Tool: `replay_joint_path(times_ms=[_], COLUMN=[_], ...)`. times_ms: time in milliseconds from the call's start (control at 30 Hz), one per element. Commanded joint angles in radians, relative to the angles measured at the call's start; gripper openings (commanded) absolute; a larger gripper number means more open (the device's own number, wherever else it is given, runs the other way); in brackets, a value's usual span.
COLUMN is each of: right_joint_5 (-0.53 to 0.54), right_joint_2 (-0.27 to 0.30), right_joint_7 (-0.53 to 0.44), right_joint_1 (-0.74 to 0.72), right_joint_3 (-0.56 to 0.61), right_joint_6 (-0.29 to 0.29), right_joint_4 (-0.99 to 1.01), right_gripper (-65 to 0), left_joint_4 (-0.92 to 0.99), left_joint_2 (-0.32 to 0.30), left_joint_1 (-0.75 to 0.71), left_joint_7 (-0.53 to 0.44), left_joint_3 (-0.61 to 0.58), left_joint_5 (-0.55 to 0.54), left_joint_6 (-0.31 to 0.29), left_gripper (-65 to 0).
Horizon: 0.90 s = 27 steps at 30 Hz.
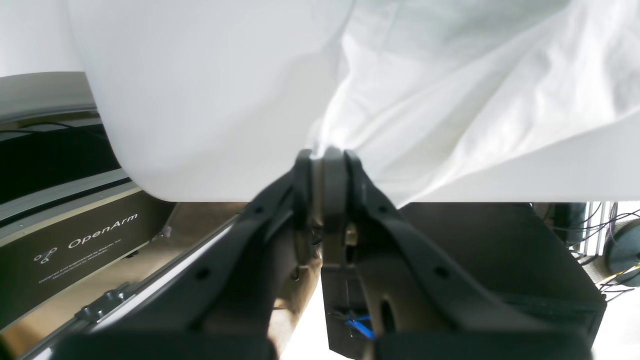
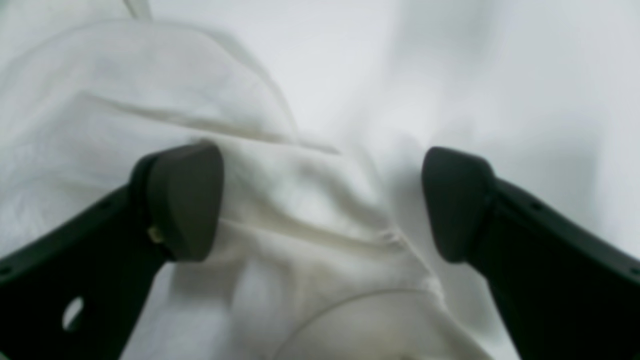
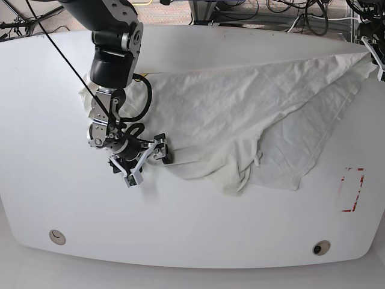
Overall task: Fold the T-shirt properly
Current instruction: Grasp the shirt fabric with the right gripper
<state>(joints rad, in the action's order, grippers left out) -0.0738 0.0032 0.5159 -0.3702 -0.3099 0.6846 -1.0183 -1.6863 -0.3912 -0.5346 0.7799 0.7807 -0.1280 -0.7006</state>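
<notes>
- White cotton T-shirt (image 3: 240, 114) sprawls unfolded and creased across the table (image 3: 192, 235); no neat fold shows, so nearly all the folding is judged left.
- At base-view left, right gripper (image 3: 147, 158) stands spread wide over a shirt edge.
- At far right, left gripper (image 1: 327, 156) pinches a corner; the shirt's long axis rises toward it.

White table (image 3: 192, 235), red rectangle marking (image 3: 352, 190), cables (image 3: 271, 9)

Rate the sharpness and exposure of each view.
Left wrist: the end effector is soft up close, the T-shirt bright but creases readable. Right wrist: blurred throughout, cloth hazy, fingertips smeared. Base: sharpest, evenly lit, white table near washed out, faint shadows.
</notes>
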Motion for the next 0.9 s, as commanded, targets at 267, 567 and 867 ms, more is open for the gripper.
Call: replay_joint_path(times_ms=[267, 567, 867], right_joint_5=[0.016, 0.018, 0.019], right_joint_2=[-0.002, -0.002, -0.007], right_joint_7=[-0.003, 0.000, 0.103], right_joint_1=[0.004, 0.012, 0.076], right_joint_3=[0.002, 0.002, 0.002], right_joint_6=[0.010, 0.010, 0.010], right_joint_4=[-0.015, -0.038, -0.225], right_gripper=[-14.0, -48.4, -63.3], left_joint_4=[-0.011, -0.010, -0.010], left_joint_2=[-0.021, -0.021, -0.021], left_joint_1=[-0.002, -0.002, 0.000], left_joint_7=[-0.009, -0.009, -0.009], left_joint_3=[0.007, 0.007, 0.007], left_joint_5=[0.001, 0.001, 0.001], left_joint_6=[0.002, 0.002, 0.002], left_gripper=[-65.0, -65.0, -65.0])
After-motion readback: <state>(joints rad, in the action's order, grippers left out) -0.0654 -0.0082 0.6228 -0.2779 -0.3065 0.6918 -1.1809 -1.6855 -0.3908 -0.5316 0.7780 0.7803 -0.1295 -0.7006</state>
